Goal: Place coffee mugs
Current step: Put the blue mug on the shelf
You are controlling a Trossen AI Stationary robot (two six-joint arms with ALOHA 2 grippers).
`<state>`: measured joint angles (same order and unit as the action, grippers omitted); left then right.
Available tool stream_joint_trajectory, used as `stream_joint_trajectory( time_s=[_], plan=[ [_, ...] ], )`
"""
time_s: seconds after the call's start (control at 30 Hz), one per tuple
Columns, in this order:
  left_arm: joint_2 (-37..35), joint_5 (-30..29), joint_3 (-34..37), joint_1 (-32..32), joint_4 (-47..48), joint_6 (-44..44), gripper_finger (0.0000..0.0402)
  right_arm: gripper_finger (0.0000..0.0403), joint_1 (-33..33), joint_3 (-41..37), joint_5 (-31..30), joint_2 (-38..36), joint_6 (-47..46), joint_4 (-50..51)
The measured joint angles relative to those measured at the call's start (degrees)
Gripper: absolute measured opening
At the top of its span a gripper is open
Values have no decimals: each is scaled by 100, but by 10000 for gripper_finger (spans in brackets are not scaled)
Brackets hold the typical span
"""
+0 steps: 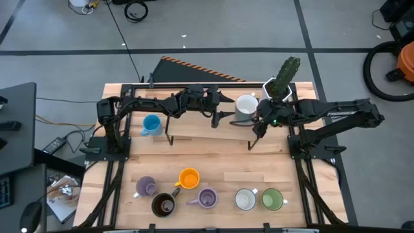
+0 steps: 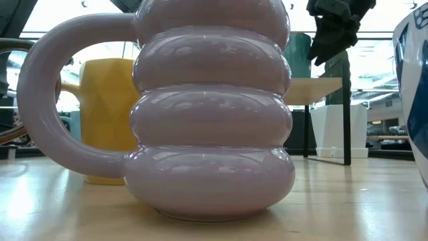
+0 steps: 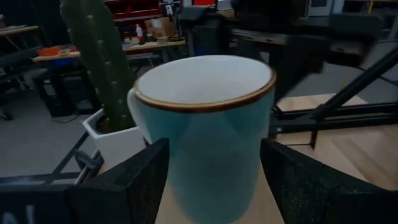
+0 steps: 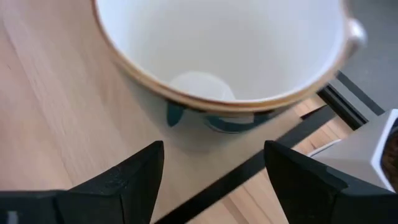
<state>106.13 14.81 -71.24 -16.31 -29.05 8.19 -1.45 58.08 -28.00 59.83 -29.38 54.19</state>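
lavender mug (image 2: 207,114) looms nearest; teal mug (image 3: 205,130) sits just beyond left gripper's (image 3: 211,180) part-open, empty jaws: close in squarely.

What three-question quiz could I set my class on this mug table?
1. True or false: the orange mug lies on its side.
2. Which mug stands right beside the green mug? A dark brown, B white, C blue.
3. What sits just beyond the open fingers of the left gripper, with the open right gripper close by?

Key: 1 false, it stands upright. 2 B, the front white mug. 3 the rear teal mug, beside the cactus pot.
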Motion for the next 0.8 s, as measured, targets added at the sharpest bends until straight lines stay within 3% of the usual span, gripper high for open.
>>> stream_joint_trajectory(
  time_s=[0.43, 0.8],
  plan=[
    [0, 46, 0, -36, 27, 19, 258, 281, 53, -2, -507, 95, -125, -8],
    [0, 151, 0, -40, 41, 129, 258, 281, 310, -2, -354, 13, 0, 173]
  ],
)
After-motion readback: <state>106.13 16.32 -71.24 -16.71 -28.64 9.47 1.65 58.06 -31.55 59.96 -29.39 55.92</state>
